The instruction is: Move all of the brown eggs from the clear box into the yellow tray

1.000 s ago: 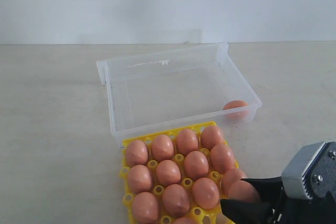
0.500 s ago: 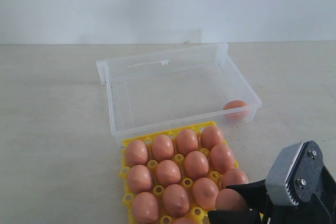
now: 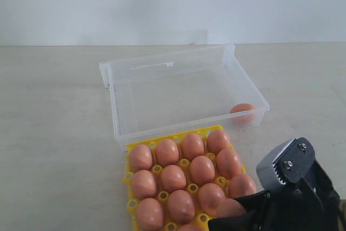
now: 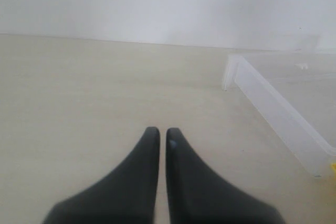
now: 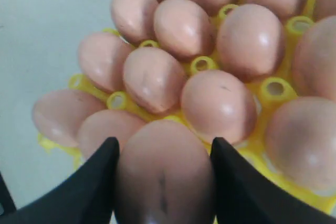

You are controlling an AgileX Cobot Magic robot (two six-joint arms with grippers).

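Observation:
My right gripper [image 3: 233, 217] [image 5: 164, 146] is shut on a brown egg [image 3: 231, 207] [image 5: 164, 177], one black finger on each side. It holds the egg low over the near right part of the yellow tray [image 3: 130, 176] [image 5: 273, 88], where several brown eggs [image 3: 173, 177] [image 5: 218, 103] sit in cups. One more brown egg [image 3: 243, 111] lies in the near right corner of the clear box [image 3: 162, 64] behind the tray. My left gripper [image 4: 159, 132] is shut and empty above bare table, with a corner of the clear box [image 4: 283, 116] beside it. It does not show in the exterior view.
The clear box stands right behind the yellow tray, their edges nearly touching. Pale table top [image 3: 54, 133] stretches left and right of both. A white wall [image 3: 173, 4] closes off the back.
My right gripper has moved slightly left and lower with the egg, still over the tray's near right cups. The left gripper's earlier state is not shown.

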